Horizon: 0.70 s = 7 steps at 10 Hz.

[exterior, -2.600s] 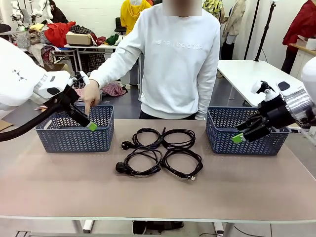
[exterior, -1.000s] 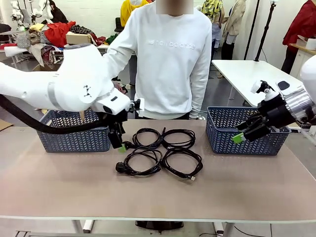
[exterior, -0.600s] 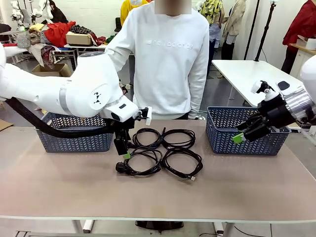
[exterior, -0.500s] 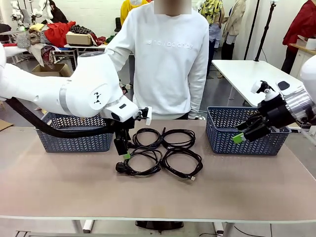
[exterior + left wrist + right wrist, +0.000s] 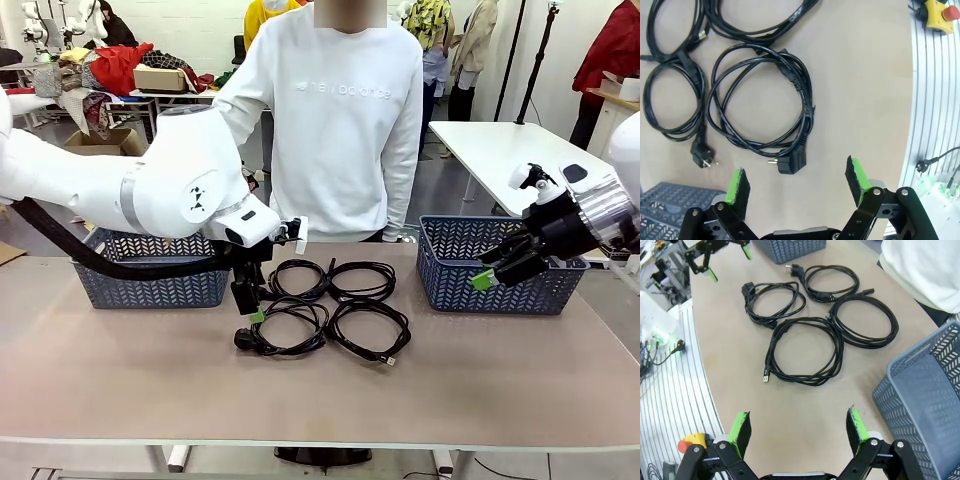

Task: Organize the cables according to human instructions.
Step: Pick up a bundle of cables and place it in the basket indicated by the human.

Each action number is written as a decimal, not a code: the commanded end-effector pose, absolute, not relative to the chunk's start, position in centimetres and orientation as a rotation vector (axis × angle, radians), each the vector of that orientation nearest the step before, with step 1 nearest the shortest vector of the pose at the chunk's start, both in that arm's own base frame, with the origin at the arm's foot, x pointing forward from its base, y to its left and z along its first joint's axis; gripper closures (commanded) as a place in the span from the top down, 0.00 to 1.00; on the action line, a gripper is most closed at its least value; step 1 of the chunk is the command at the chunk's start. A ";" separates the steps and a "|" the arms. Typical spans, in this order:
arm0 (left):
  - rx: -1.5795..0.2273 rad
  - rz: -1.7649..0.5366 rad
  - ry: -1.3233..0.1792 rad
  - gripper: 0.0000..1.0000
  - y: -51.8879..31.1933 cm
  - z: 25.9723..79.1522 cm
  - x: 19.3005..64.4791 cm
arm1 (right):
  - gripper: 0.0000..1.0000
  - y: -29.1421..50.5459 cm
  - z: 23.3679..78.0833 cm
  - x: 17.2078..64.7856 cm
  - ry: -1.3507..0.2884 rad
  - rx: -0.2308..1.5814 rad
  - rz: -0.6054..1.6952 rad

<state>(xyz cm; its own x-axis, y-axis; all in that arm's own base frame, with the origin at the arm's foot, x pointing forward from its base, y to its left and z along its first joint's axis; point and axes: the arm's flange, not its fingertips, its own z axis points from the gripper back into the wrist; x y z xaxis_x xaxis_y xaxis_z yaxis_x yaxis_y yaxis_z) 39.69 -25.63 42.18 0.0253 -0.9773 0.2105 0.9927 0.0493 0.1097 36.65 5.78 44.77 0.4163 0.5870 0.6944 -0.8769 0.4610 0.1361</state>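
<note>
Front: four cables (image 5: 326, 318) coiled in a 2x2 block mid-tabletop (image 5: 480, 390), between left basket (image 5: 150, 285) and right basket (image 5: 530, 295). Left fingers (image 5: 256, 316) point down at the near-left coil's 10 o'clock edge; contact unclear. Right fingers (image 5: 483, 280) hang in front of the right basket. Person's sweatshirt (image 5: 345, 150) reads "new balance".

Left wrist: left fingers (image 5: 737, 187) spread wide, empty. Angled plug (image 5: 791, 162) lies between them, its coil at 12.

Right wrist: right fingers (image 5: 740, 427) wide apart, empty. Cables at 12, basket at 3.
</note>
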 end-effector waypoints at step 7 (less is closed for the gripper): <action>-0.064 -1.646 -0.162 1.00 -28.9 35.9 39.6 | 1.00 5.9 44.5 37.1 -0.659 0.551 0.996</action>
<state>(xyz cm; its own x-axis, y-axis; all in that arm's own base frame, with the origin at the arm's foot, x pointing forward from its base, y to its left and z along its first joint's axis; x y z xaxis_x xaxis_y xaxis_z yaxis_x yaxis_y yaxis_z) 39.10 -28.74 36.09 -0.0657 -0.9843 0.1636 0.9970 -0.0581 0.0508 36.64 5.82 44.78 0.4150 0.5876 0.6946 -0.8777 0.4597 0.1355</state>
